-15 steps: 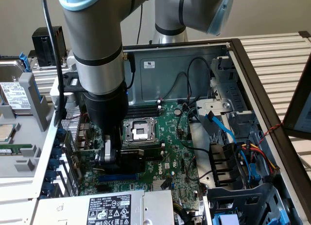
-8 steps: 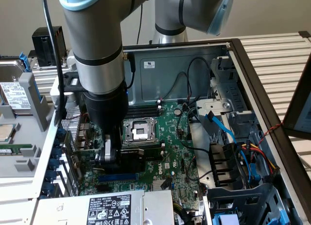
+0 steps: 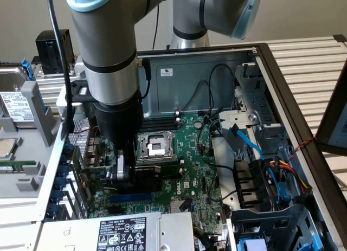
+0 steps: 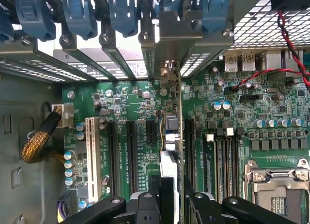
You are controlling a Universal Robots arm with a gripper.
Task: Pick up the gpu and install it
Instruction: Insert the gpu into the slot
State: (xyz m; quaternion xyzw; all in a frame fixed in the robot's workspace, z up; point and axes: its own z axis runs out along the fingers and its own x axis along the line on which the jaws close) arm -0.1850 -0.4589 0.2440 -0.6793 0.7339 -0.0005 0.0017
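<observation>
Over the motherboard [image 4: 121, 96], the claw [image 4: 173, 195] clenches the gpu [image 4: 171, 137]; power-supply label [image 3: 123, 233] illegible.

Counter [image 3: 312, 58]: pale, ribbed slats. The computer case [image 3: 271, 66] lies flat on it, open side up. Beside the case, toward the exterior view's left, are a grey drive caddy [image 3: 32, 132] and a labelled hard drive [image 3: 15, 105]; what they rest on can't be told. A black box [image 3: 52, 42] stands behind these. On the case's opposite side, a tilted dark panel [image 3: 333, 118].
</observation>
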